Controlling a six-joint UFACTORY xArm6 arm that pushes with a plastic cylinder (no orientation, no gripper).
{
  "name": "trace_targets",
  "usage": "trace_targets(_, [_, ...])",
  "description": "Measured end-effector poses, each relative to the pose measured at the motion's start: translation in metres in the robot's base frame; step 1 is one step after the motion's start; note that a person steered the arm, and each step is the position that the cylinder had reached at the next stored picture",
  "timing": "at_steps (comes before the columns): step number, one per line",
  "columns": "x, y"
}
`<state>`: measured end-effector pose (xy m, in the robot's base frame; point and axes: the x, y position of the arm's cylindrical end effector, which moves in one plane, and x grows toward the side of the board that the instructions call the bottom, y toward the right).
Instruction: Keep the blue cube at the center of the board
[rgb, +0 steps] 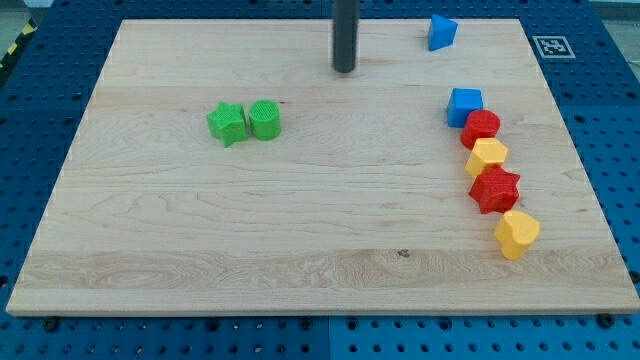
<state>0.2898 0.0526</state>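
The blue cube (464, 105) sits at the view's right, at the top of a curved line of blocks. It touches a red round block (481, 125) just below it. My tip (344, 70) is near the view's top centre, well to the left of the blue cube and apart from every block. A second blue block (441, 32), wedge-shaped, lies at the view's top right.
Below the red round block run a yellow hexagonal block (487, 156), a red star block (495, 189) and a yellow heart block (517, 233). A green star (227, 123) and a green round block (265, 119) touch at the view's left. The wooden board (300, 220) ends in blue pegboard.
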Motion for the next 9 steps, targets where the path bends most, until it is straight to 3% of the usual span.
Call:
trace_targets(1, [0.001,0.075])
trace_targets(2, [0.030,0.161])
trace_targets(3, [0.081,0.203])
trace_targets(5, [0.089,0.190])
trace_targets(9, [0.089,0.088])
